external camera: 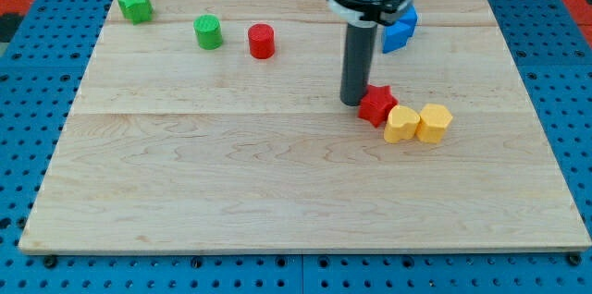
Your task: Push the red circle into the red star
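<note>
Standing upright near the middle of the pale wooden worktop (277, 202), the arm's dark rod carries no pincer at all, so nothing is open, closed or held; its lower end, my tip (354, 102), rests just at the view's left edge of the red star-shaped block (377, 104), seemingly touching it. That spot puts the rod on the side of the star facing the red circular block (262, 41), which sits well apart toward the view's upper left, untouched. To drive the circle into the star, the tip would likely need to get round to the circle's far, upper-left side, since pushing from here would only move the star. Just right of the star lie a yellow heart-shaped block (401, 124) and a yellow hexagonal block (434, 122), touching each other, which may hinder the star from sliding away. Two blue blocks are partly hidden behind the arm's grey end above the rod; a green cylinder (208, 32) and a green angular block (135, 6) stand farther left.
</note>
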